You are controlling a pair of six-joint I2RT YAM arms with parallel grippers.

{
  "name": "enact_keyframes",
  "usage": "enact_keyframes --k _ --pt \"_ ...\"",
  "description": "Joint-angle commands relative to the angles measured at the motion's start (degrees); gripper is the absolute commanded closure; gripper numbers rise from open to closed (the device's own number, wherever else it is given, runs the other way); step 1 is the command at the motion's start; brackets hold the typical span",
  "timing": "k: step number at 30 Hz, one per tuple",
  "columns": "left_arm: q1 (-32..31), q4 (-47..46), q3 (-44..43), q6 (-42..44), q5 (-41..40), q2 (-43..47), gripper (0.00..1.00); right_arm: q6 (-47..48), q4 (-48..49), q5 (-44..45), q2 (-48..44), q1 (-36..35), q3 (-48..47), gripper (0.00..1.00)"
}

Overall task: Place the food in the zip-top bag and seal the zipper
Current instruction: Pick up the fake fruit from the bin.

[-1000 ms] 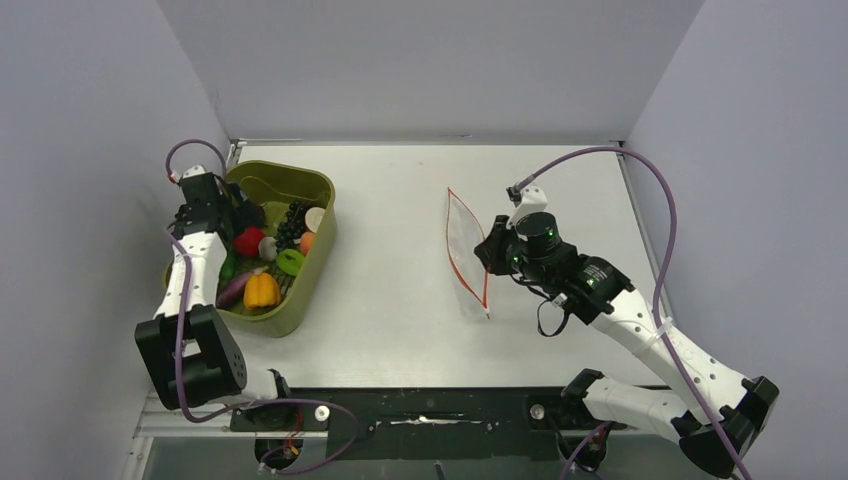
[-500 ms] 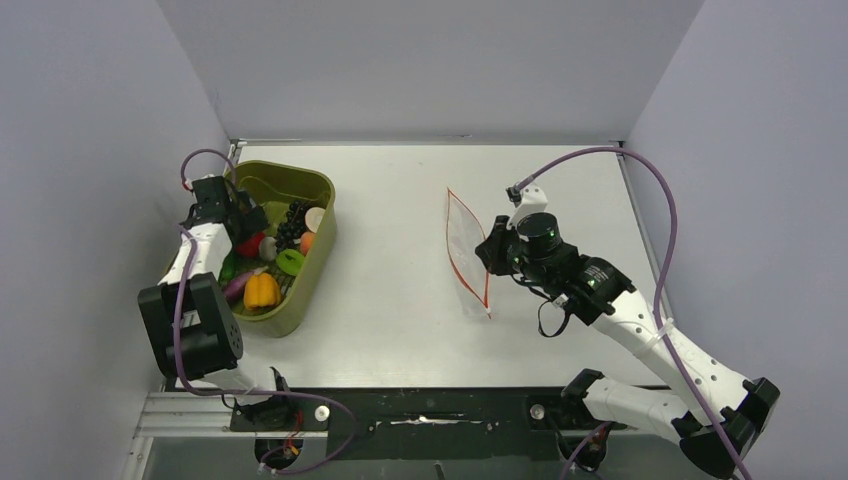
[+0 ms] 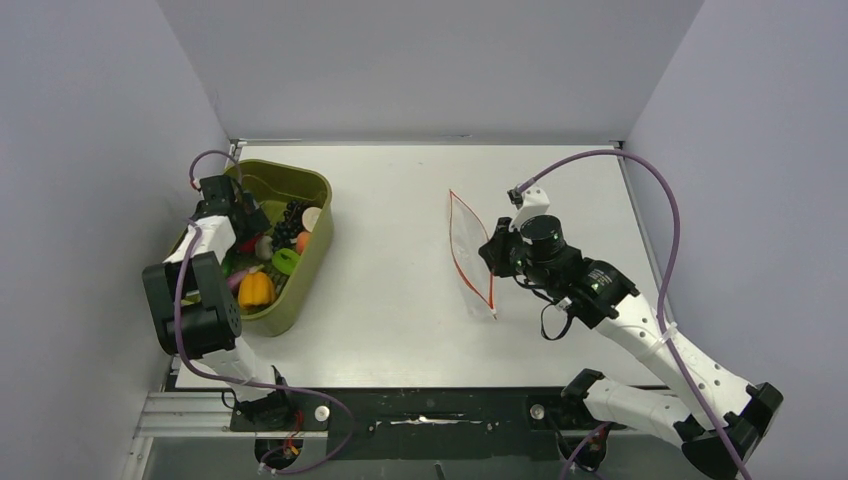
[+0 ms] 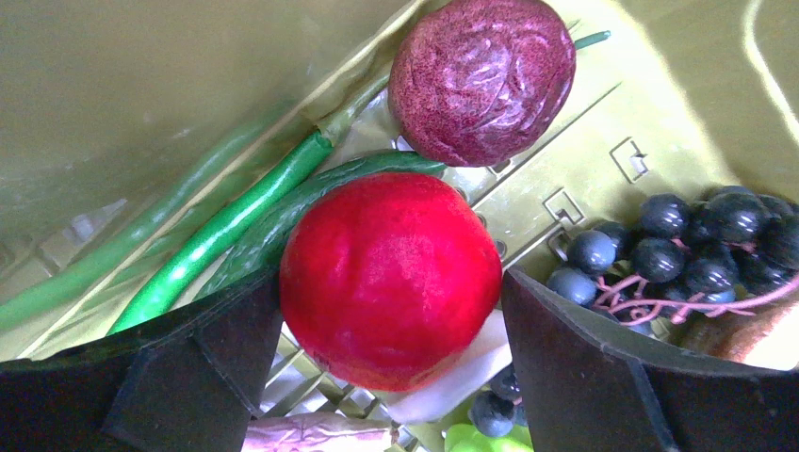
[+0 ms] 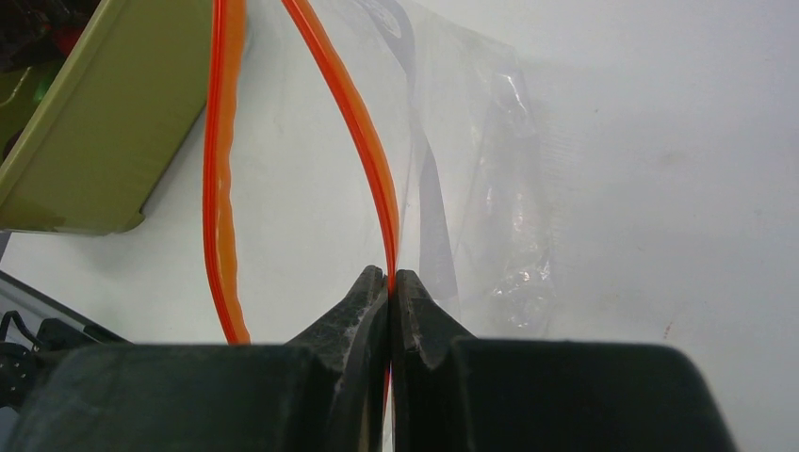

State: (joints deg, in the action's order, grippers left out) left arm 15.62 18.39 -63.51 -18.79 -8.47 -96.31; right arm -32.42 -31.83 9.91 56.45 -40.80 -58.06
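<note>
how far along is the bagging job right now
Done: right gripper is shut on the zipper, holding open the zip-top bag. In hand: left gripper, open, straddles the red round fruit in the green tub. Left: lifting it, bagging every piece, sealing; the bag looks empty.

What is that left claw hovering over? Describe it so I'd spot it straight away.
Look in the olive-green tub at the left of the table, where the left gripper stands open. Between its fingers sits a smooth round fruit. It alone is bright red, unlike the duller maroon ball, green pods and dark grapes beside it.
</note>
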Motion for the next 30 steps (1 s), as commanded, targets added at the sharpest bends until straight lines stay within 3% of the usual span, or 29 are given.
enact_keyframes --k 1,12,30 --pt "-1.1 -2.7 -3.2 1.3 -0.8 -1.8 0.18 1.9 0.4 1.5 -1.5 0.6 -1.0 1.0" --pt "-4.8 -1.5 -1.8 0.7 -3.2 2.0 0.32 0.4 0.3 0.9 -2.6 0.6 -0.1 1.0" --pt "-5.5 1.1 0.9 -1.7 -2.4 18.1 0.41 -5.5 0.7 -0.8 -3.7 0.6 2.6 1.0"
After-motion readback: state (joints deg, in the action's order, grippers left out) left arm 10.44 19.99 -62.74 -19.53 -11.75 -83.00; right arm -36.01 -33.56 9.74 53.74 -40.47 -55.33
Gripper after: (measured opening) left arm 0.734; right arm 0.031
